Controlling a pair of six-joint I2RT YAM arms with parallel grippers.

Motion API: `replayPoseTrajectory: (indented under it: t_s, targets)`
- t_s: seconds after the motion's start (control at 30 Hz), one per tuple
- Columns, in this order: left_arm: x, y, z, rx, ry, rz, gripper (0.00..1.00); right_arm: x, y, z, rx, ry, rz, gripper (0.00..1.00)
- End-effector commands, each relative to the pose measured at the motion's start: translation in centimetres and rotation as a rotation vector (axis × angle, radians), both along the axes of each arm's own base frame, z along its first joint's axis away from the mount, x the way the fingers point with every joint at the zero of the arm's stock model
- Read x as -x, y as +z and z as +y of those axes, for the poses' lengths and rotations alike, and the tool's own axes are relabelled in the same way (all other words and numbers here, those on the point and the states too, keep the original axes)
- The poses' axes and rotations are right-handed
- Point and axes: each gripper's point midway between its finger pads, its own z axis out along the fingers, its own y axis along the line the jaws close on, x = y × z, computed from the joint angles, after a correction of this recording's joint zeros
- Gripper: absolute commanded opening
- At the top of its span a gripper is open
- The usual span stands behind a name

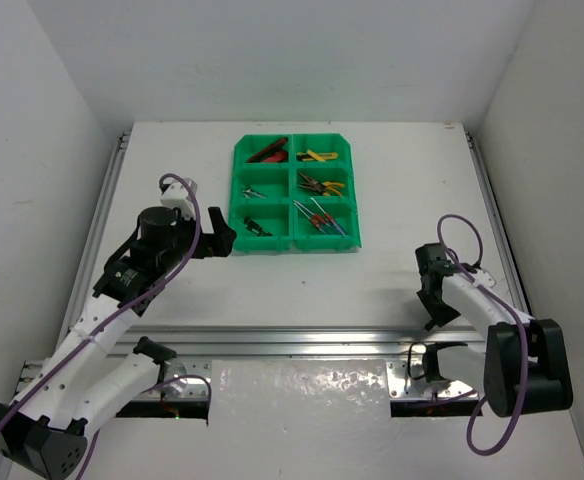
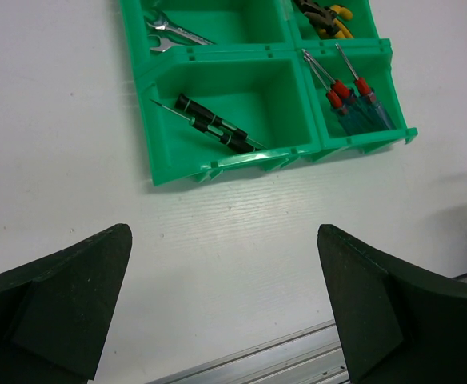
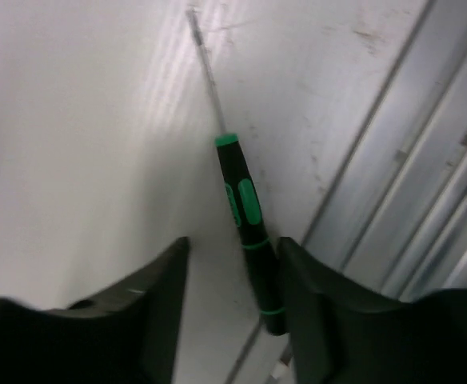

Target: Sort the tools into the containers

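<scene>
A: Closest to lens?
B: Right gripper [image 3: 233, 244], black fingers apart, straddling black-and-green plastic-handled screwdriver [image 3: 249, 232]; handle just beside one finger, gap at other, not clamped.
A: Around it?
B: White table [image 3: 73, 120] beneath; aluminium rail [image 3: 425, 160] close alongside.
A: Left?
B: Left gripper [image 2: 224, 232] wide apart, near bright green plastic six-bin tray [image 2: 217, 164].

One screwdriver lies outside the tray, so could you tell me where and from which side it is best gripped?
Take the screwdriver by its thick black-and-green handle, not the thin shaft. Come from straight above with the jaws across the handle: it lies flat on the table, with room for a finger each side. The right gripper straddles it that way.
</scene>
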Motion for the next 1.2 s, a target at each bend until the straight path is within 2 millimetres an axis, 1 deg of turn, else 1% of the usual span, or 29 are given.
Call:
replayPoseTrajectory:
  t_s: [0.0,0.1,0.13,0.17,0.2,0.23,0.27,0.37,0.43,0.53,0.57,0.6,0.63,0.67,0.7,0.73,0.77,0.8,0.83,0.87,0.9,0.93,0.97,1.0,1.03,1.07,1.1,1.13,1.17]
  targets:
    - [-0.4,1.2,-0.3,0.019,-0.014,-0.055,1.00,-2.5,-0.5,0.8,-0.042,0.051,-0.102,0.45]
    - [-0.4,1.3,-0.3,0.020,-0.014,-0.058,1.00,-2.5,-1.1,0.9,-0.050,0.055,-0.081,0.43]
    - [-0.3,1.3,-0.3,0.021,-0.014,-0.061,1.00,-2.5,-1.2,1.0,-0.054,0.057,-0.075,0.39]
    - [-0.4,1.3,-0.3,0.021,-0.014,-0.060,1.00,-2.6,-1.2,1.1,-0.056,0.059,-0.076,0.33]
    - [-0.4,1.2,-0.3,0.020,-0.014,-0.057,1.00,-2.8,-1.3,1.1,-0.058,0.068,-0.082,0.21]
    - [-0.4,1.1,-0.3,0.019,-0.014,-0.055,1.00,-2.9,-1.3,1.2,-0.063,0.070,-0.087,0.04]
    - [-0.4,1.2,-0.3,0.020,-0.014,-0.057,1.00,-2.7,-1.3,1.2,-0.064,0.073,-0.088,0.00]
    - [-0.5,1.1,-0.3,0.019,-0.014,-0.054,1.00,-3.0,-1.0,1.3,-0.068,0.084,-0.110,0.00]
    - [-0.5,1.1,-0.3,0.018,-0.014,-0.053,1.00,-3.8,-0.5,1.7,-0.083,0.135,-0.124,0.00]
    - [-0.5,1.1,-0.4,0.018,-0.014,-0.053,1.00,-6.3,1.4,3.1,-0.127,0.245,-0.210,0.00]
    - [-0.5,1.0,-0.4,0.017,-0.014,-0.050,1.00,-7.4,2.7,3.9,-0.132,0.294,-0.268,0.00]
    - [-0.6,1.0,-0.3,0.015,-0.010,-0.050,1.00,-9.1,4.4,4.6,-0.125,0.365,-0.331,0.00]
    - [-0.6,0.9,-0.2,0.012,-0.007,-0.046,1.00,-10.8,6.8,6.4,-0.131,0.447,-0.415,0.00]
    - [-0.7,1.0,-0.2,0.011,-0.002,-0.050,1.00,-11.1,7.2,7.4,-0.126,0.503,-0.428,0.00]
    - [-0.7,1.1,0.1,0.008,0.008,-0.053,1.00,-13.5,10.4,8.9,-0.098,0.605,-0.536,0.00]
    - [-0.8,1.2,0.1,0.007,0.012,-0.056,1.00,-14.3,11.9,11.7,-0.122,0.725,-0.580,0.00]
    - [-0.7,1.3,0.2,0.006,0.016,-0.060,1.00,-15.9,15.0,13.7,-0.135,0.808,-0.663,0.00]
    - [-0.8,1.5,0.3,0.009,0.023,-0.067,1.00,-18.0,17.0,16.1,-0.096,0.993,-0.732,0.00]
    - [-0.7,1.7,0.4,0.011,0.026,-0.076,1.00,-18.6,20.6,20.5,-0.159,1.186,-0.826,0.00]
    - [-0.8,1.9,0.7,0.010,0.036,-0.083,1.00,-19.8,20.9,23.1,-0.175,1.312,-0.841,0.00]
    - [-0.8,2.3,1.0,0.014,0.048,-0.096,1.00,-20.2,21.6,25.1,-0.113,1.515,-0.841,0.00]
    - [-0.8,2.4,1.2,0.015,0.058,-0.102,1.00,-19.9,22.0,27.7,-0.106,1.672,-0.838,0.00]
    - [-0.8,2.5,1.5,0.012,0.074,-0.108,1.00,-21.0,24.4,29.5,-0.047,1.764,-0.870,0.00]
    - [-0.9,2.6,1.8,0.015,0.087,-0.115,1.00,-22.3,22.3,30.7,0.046,1.892,-0.796,0.00]
    - [-0.9,2.9,2.0,0.016,0.094,-0.124,1.00,-23.5,24.3,32.3,0.097,1.954,-0.832,0.00]
    - [-1.0,2.9,2.3,0.014,0.108,-0.125,1.00,-22.8,23.1,33.6,0.069,2.106,-0.791,0.00]
    - [-1.0,2.9,2.5,0.013,0.117,-0.126,1.00,-23.7,20.2,34.6,0.023,2.162,-0.715,0.00]
    - [-1.0,2.9,2.6,0.011,0.126,-0.126,1.00,-24.6,21.6,35.6,0.014,2.199,-0.711,0.00]
    - [-1.1,2.8,2.8,0.010,0.132,-0.125,1.00,-25.1,21.1,36.3,-0.007,2.231,-0.686,0.00]
